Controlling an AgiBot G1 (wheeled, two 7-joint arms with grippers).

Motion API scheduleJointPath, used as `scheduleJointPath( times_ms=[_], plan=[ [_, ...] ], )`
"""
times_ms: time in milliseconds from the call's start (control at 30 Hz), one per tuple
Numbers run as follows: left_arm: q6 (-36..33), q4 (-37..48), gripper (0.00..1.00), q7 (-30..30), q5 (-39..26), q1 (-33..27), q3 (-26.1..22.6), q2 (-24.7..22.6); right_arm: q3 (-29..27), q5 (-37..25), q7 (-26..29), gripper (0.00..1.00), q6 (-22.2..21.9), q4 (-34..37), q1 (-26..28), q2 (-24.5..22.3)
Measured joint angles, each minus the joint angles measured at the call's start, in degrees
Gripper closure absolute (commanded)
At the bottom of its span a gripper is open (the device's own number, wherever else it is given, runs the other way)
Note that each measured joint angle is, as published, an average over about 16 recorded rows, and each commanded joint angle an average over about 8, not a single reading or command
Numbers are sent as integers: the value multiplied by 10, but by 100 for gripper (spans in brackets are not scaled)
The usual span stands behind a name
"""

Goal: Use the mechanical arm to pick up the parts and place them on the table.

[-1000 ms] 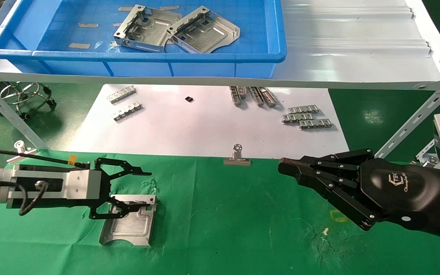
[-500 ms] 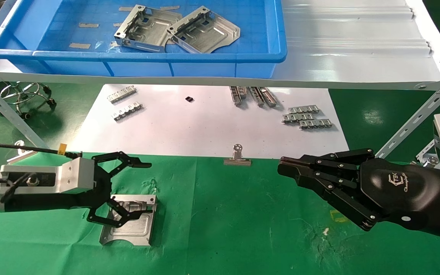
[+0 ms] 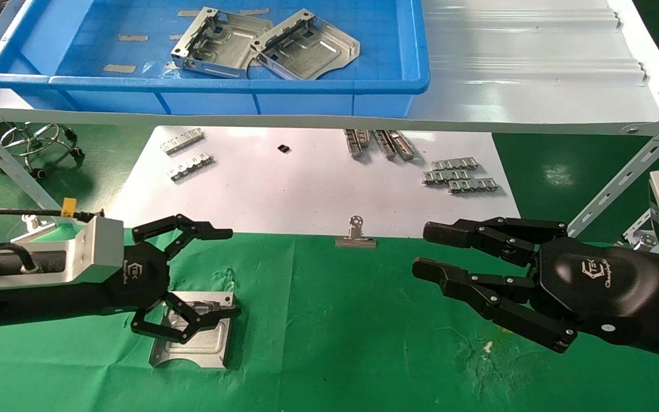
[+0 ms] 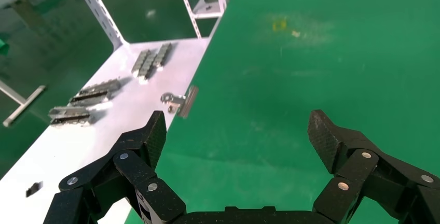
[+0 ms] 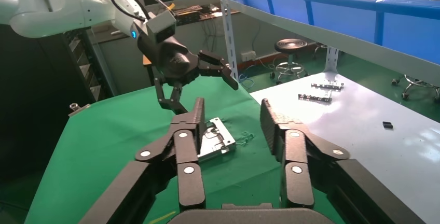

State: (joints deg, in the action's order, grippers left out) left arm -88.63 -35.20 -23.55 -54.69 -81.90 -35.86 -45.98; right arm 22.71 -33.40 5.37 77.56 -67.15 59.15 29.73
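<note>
Hovering over the green table (image 3: pixel 364 343), left hand (image 3: pixel 215 274) sits well above one part (image 3: pixel 203 343) that lies flat on the cloth, fingers spread wide and holding nothing; lower fingers overlap the plate's top edge in head view, but they don't touch it. Left wrist view shows only its two fingertips (image 4: pixel 155 133) apart over bare cloth, plate not visible there. Right hand (image 3: pixel 427 252) is out over the table's right side, fingers parted, empty, well apart from the plate. Two more parts (image 3: pixel 266 43) remain in the blue bin (image 3: pixel 203 86) on the shelf, overlapping each other, one tilted on the other's edge. So I'd judge one part is placed and two are left. Risks from here: if the left hand comes down and gets a fingertip hooked under a folded tab, it could drag or flip the placed plate. For the next pick, the overlap in the bin is the main problem: gripping one plate could lift or shove the other, and thin slick sheet metal may slip out of the fingers if caught on an edge only. Bin wall and shelf lip are close to the reach path, so a low approach could clip them. Small metal strips (image 3: pixel 460 174) and a binder clip (image 3: pixel 355 236) sit on the white paper (image 3: pixel 306 189) under the shelf; a dropped plate could scatter them. Both hands near table centre at once could also collide.
</note>
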Motion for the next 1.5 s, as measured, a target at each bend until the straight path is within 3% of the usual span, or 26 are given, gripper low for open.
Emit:
scheduleJointPath(
  times_ms=[1067,1500],
  plan=[
    [26,-344,0,307,115,182,178,98,0,0,0,0,0,0,0,0],
    [31,-401,0,352,135,212,207,114,0,0,0,0,0,0,0,0]
  ],
)
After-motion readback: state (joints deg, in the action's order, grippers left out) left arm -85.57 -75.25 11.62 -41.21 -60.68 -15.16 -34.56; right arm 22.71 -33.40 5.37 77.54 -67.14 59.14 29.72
